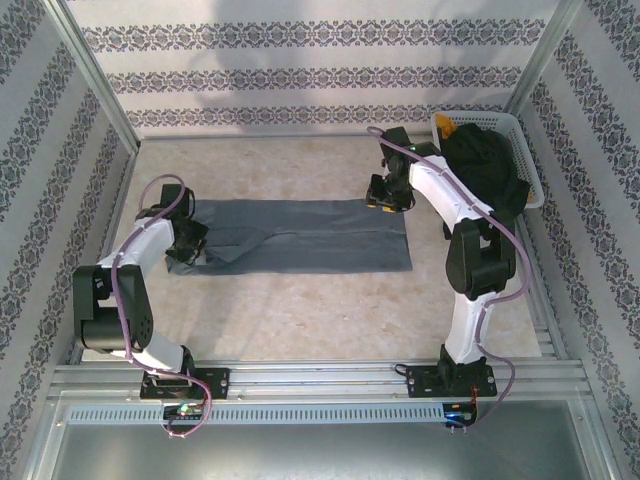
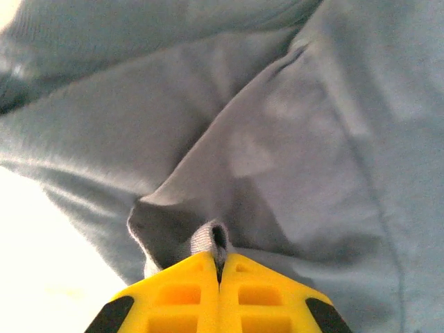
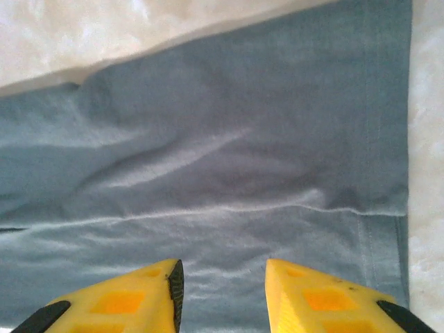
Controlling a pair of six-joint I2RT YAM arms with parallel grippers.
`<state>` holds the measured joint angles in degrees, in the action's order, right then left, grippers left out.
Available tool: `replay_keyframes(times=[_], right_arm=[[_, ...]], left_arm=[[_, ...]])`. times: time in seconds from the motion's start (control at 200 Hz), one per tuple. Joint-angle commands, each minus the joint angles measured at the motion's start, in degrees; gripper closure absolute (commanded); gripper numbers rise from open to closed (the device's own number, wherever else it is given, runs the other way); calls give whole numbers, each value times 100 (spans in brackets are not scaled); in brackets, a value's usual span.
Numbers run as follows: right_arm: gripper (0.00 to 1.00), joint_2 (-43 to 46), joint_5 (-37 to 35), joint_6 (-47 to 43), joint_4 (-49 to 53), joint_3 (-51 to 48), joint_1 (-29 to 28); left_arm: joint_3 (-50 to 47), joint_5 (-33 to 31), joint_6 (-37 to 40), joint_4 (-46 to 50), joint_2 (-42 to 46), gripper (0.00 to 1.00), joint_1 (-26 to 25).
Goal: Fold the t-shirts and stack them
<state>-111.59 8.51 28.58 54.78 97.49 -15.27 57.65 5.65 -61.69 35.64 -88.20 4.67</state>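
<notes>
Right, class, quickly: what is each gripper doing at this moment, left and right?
Left gripper: closed, pinching a fold of the blue-grey t-shirt.
Right gripper: open above that shirt, holding nothing.

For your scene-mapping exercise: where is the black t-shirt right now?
Top view: the black t-shirt lies heaped in the white basket in the far right corner, beside the right arm.

— What's lying on the counter (image 1: 300,320)?
— A slate blue-grey t-shirt (image 1: 310,235), laid as a long band across the middle, its left end rumpled.
— Anything else?
— A white lattice basket (image 1: 490,119) in the far right corner, apart from the shirt.
</notes>
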Motion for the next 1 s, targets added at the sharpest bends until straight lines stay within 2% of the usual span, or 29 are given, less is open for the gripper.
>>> replay_keyframes(times=[0.0,0.215,0.33,0.39,0.48,0.545,0.645,0.704,0.869,0.994], right_arm=[[63,263,63,71,-114,-231,-107],[63,498,133,130,-261,-602,-237],[63,634,178,133,-353,-798,-284],[63,714,208,117,-414,-895,-323],[63,873,313,60,-546,-1056,-376],[63,1040,437,43,-689,-1213,-408],[62,1337,574,29,-928,-1474,-481],[62,1527,829,34,-1190,-1711,-527],[58,1988,2367,541,-2981,-2768,-620],[57,1979,2763,992,-3694,-3052,-783]], left_arm=[[372,-284,435,312,-254,100,199],[1072,-217,1014,188,-1183,100,427],[1465,-219,1353,-1,-1621,95,447],[1694,-247,1474,98,-1865,87,450],[1994,-395,1518,508,-2092,57,447],[1973,-591,1481,693,-2006,47,429],[1588,-1022,1383,704,-1310,46,281],[1201,-1008,1297,503,-760,47,96],[97,-191,704,-180,71,47,-546],[-501,214,233,-758,52,48,-800]])
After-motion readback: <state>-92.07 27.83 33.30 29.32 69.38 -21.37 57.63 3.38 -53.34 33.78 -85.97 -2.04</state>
